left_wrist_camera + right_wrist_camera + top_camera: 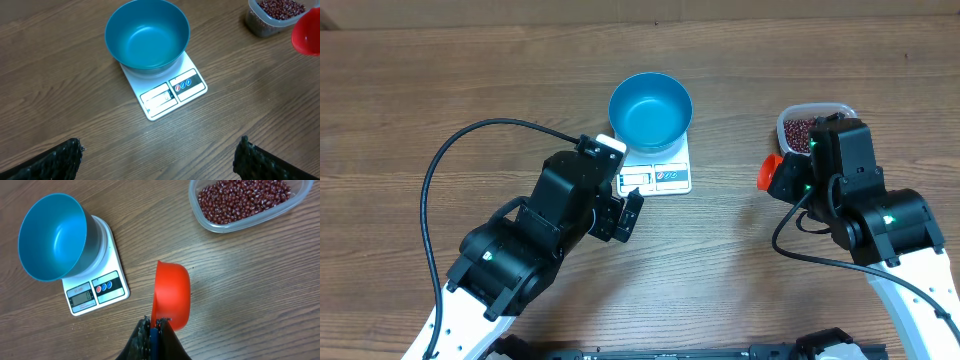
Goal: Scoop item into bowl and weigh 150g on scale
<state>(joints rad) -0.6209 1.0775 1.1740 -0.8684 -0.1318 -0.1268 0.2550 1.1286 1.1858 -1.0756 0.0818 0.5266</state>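
Beans (pixel 243 202) likely light, loose, prone to rolling; sit in clear tub (pixel 225 227), apart from empty bowl (pixel 50 235) on scale (pixel 97 290). Right claw (pixel 154 325) clamped on red scoop (pixel 172 295) handle; left claw (pixel 157 150) spread wide, empty. Best lifted by scoop.

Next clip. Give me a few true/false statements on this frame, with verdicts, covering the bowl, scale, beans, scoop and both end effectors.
1. The blue bowl sits on the white scale. True.
2. The bowl already holds beans. False: it is empty; the beans lie in the clear tub.
3. The right end effector is shut on the red scoop. True.
4. The left end effector is shut on the bowl's rim. False: the left end effector is open, holds nothing and is short of the scale.
5. The scoop is down inside the tub. False: it is over bare table between the scale and the tub.
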